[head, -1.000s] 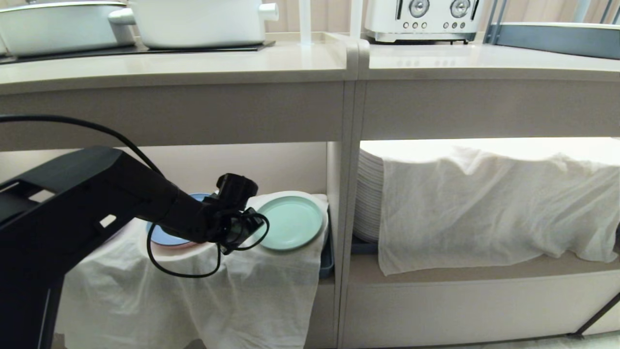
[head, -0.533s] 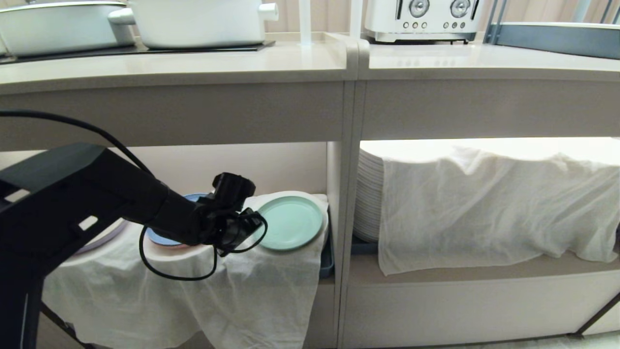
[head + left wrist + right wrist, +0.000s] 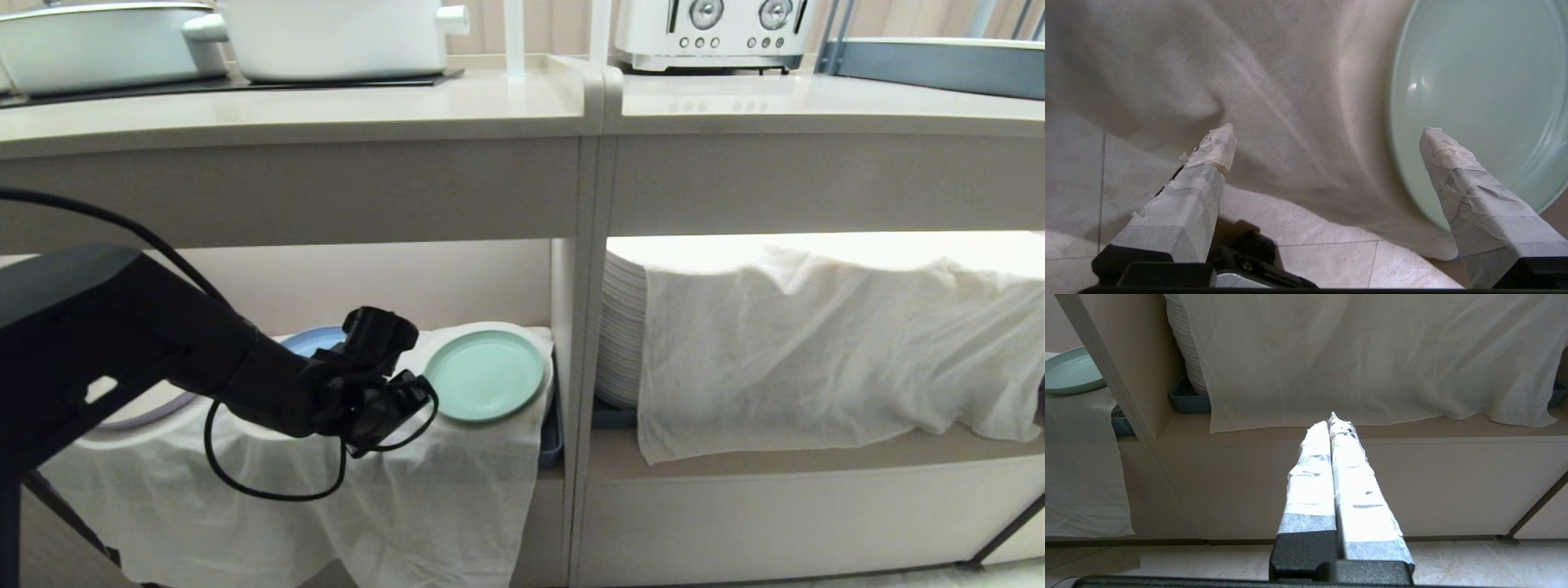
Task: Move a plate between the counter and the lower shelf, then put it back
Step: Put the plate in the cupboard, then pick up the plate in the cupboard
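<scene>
Now that the left claw has spread and drawn back, the plate lies released on the lower shelf; right claw pressed together.

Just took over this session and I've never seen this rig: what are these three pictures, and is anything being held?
It is a two-armed robot. The wide picture comes from its head. There the black left gripper sits beside the round mint-green plate, which lies flat on the cloth-draped lower shelf, under the pale beige counter. A round blue plate lies behind the arm. The left wrist camera shows taped fingers spread, holding nothing. The right wrist camera shows the right gripper shut and empty, facing the cabinet.
</scene>
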You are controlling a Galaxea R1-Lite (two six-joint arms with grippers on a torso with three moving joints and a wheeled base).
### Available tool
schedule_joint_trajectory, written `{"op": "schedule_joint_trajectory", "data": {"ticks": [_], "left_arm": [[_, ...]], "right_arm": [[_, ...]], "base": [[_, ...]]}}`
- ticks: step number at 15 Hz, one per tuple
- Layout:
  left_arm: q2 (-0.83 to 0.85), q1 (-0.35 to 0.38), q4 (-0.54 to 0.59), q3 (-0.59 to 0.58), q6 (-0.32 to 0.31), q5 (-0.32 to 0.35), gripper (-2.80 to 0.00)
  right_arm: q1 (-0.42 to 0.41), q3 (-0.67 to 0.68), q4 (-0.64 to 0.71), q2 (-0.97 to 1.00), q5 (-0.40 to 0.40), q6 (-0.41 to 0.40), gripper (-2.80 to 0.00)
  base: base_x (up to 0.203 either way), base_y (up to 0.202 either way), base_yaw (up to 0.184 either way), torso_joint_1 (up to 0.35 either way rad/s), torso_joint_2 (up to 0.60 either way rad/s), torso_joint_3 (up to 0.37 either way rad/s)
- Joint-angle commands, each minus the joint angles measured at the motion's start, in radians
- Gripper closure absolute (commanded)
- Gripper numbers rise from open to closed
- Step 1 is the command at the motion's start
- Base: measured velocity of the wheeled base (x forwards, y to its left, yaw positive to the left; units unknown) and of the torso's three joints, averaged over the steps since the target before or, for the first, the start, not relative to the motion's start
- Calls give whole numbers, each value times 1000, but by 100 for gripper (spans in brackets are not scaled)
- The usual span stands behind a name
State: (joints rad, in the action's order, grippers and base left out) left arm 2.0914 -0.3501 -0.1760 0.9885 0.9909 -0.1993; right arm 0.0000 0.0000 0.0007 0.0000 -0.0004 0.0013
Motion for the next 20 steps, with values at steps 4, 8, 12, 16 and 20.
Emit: {"op": "schedule_joint_trajectory", "data": {"ticks": [4, 8, 12, 16, 20], "left_arm": [[-59, -1, -8, -87, 6, -2, -280], [-97, -3, -19, -139, 6, -2, 0], [-137, -4, -56, -214, 6, -14, 0], [-205, -10, -62, -307, 5, -13, 0], [-298, -11, -62, -388, -7, -24, 0]], "right_arm": [[0, 0, -1, 0, 0, 0, 0], [0, 0, 1, 0, 0, 0, 0], [0, 0, 1, 0, 0, 0, 0], [0, 0, 1, 0, 0, 0, 0], [0, 0, 1, 0, 0, 0, 0]], "base": [[0, 0, 0, 0, 0, 0], [0, 0, 0, 0, 0, 0], [0, 0, 0, 0, 0, 0], [0, 0, 0, 0, 0, 0], [0, 0, 0, 0, 0, 0]]}}
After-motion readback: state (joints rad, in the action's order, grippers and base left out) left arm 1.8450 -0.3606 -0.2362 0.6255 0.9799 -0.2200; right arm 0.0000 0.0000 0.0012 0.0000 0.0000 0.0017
